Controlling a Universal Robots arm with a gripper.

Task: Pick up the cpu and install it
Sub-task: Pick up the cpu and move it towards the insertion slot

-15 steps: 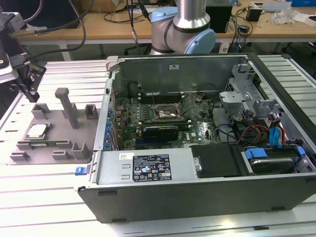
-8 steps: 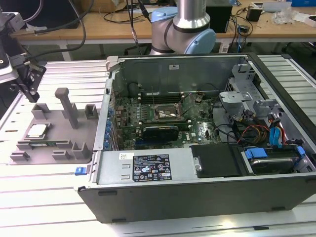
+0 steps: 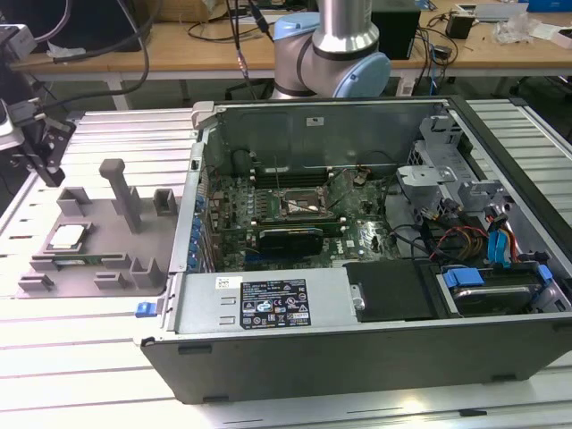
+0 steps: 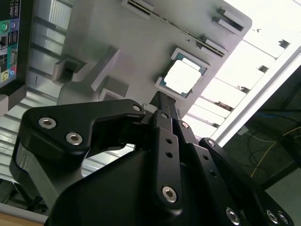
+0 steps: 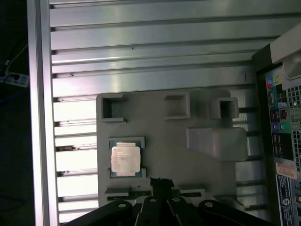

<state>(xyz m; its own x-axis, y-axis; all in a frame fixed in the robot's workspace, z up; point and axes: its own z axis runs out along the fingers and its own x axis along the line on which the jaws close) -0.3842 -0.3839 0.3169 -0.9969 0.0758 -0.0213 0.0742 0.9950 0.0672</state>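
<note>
Black pincer (image 5: 162, 181) over grey moulded plastic tray (image 5: 160, 141)
Small square silver-lidded cpu (image 5: 125, 159) lies flat in its recess, lid print unreadable; pincer narrow, empty.

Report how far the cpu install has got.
Done: nothing shows yet. The cpu lies in its recess on the grey holder, outside the computer case. In hand: the gripper hangs over the holder near the cpu, holding nothing. Left: the pickup and the seating; the socket inside the case looks empty.

The gripper (image 4: 162, 100) hides part of the grey tray (image 4: 131, 37), and the picture's edge crops the computer case (image 5: 282, 117)
</note>
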